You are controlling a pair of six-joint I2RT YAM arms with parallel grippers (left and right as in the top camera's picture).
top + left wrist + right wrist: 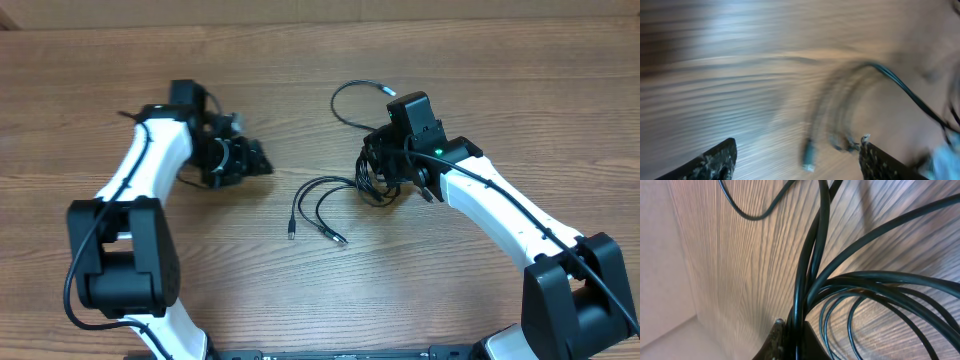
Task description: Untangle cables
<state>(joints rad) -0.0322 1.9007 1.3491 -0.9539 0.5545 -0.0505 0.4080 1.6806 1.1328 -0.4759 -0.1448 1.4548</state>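
Wooden surface [300, 60], two arms in place, one at each side.

Left pincer [797, 162]: jaws spread wide and holding nothing. It sits left of centre, clear of the cords. The left wrist view is blurred, but shows loose strands on the wood ahead of the open jaws.

Right pincer [792, 342]: jaws pressed together, pinching the cables [376, 196] – several black strands run straight into the closed tips, and more loops fan out to the right of the grip.

The cables lie right of centre as a tangled bunch under the right pincer. Four strands trail out:
- three curve left and toward the near edge, ending in small plugs [292, 234] that lie flat on the wood near each other;
- one loops toward the far side, ending in a silver-tipped plug [388, 91] just beyond the right wrist.
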